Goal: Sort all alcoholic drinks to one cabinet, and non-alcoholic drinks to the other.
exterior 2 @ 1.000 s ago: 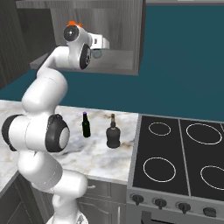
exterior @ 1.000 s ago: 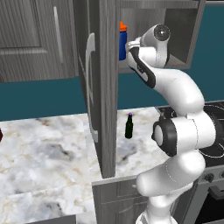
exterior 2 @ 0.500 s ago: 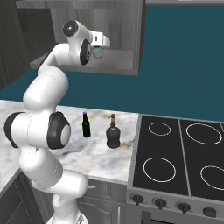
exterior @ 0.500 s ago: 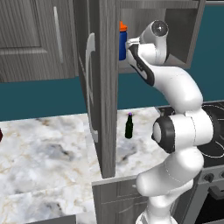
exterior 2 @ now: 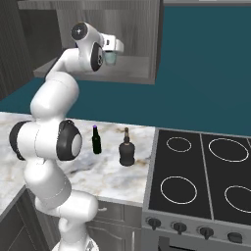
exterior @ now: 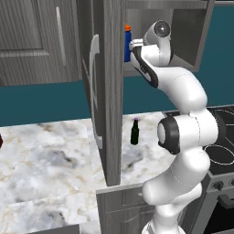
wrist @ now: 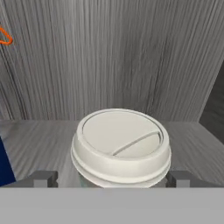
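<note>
My gripper (wrist: 112, 178) is inside the open upper cabinet (exterior 2: 128, 74), its fingertips (wrist: 43, 178) spread to either side of a pale cup with a white lid (wrist: 120, 142) that stands on the shelf. That cup (exterior 2: 112, 58) sits just below the hand in the right base view. A blue bottle with an orange cap (exterior: 127, 45) stands on the same shelf beside the hand. On the counter stand a slim dark green bottle with a purple cap (exterior 2: 96, 140) and a squat blackish bottle with a long neck (exterior 2: 126, 149).
The cabinet's open door (exterior: 107, 91) hangs edge-on over the marble counter (exterior: 45, 169). A closed upper cabinet (exterior: 36, 41) is to its left. A black stove (exterior 2: 201, 171) lies right of the bottles.
The fingers have spread wider around the cup. The arm has hardly moved, and the bottles on the counter stand as before.
</note>
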